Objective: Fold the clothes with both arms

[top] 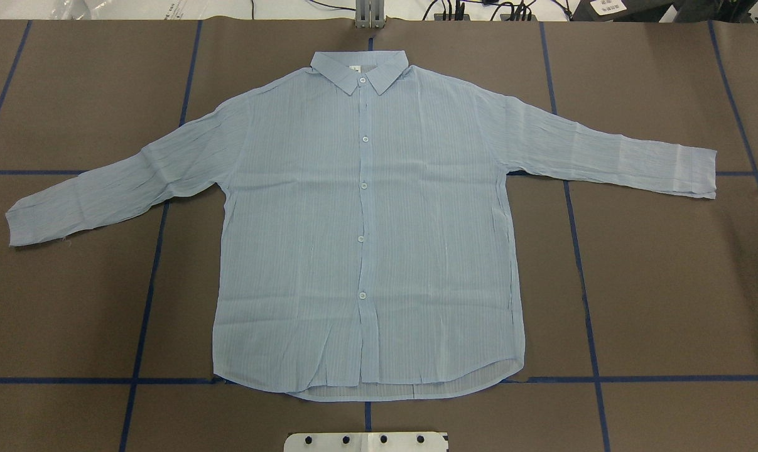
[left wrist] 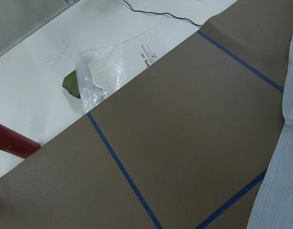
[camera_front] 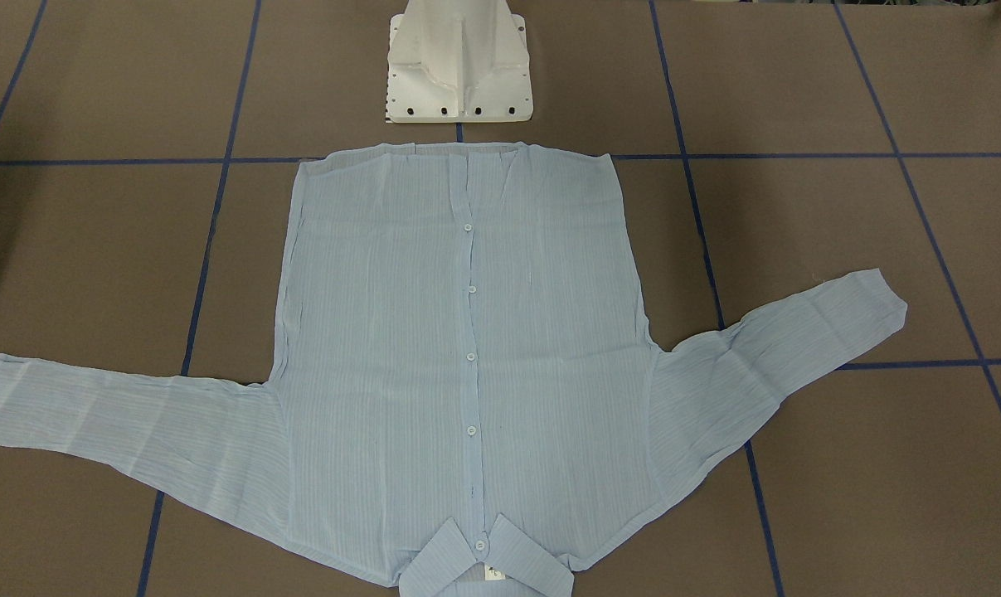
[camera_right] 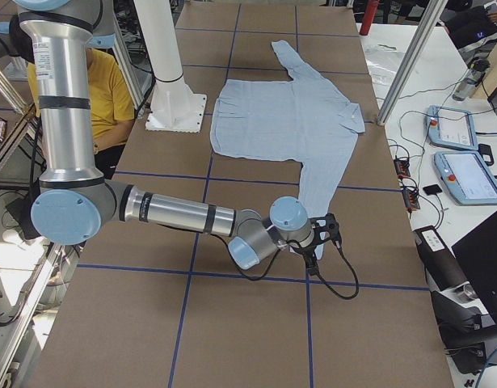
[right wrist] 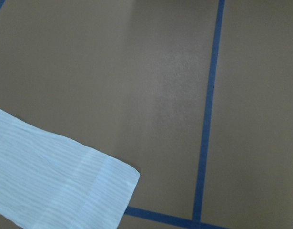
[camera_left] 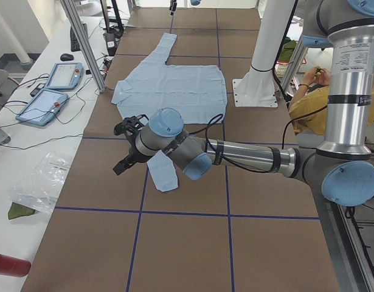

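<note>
Shirt [top: 366, 220] flat on bench [top: 667, 282], sleeves [top: 102, 188] spread; we'd take both cuffs [top: 699, 172] together, left hand [camera_left: 123, 149] and right hand [camera_right: 322, 241] poised nearby, both wide open.

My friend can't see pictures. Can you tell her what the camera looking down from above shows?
A light blue long-sleeved shirt lies flat and buttoned on a brown table marked with blue tape lines. Its collar is at the far side and both sleeves spread out sideways. The white base peeks in at the bottom edge.
</note>
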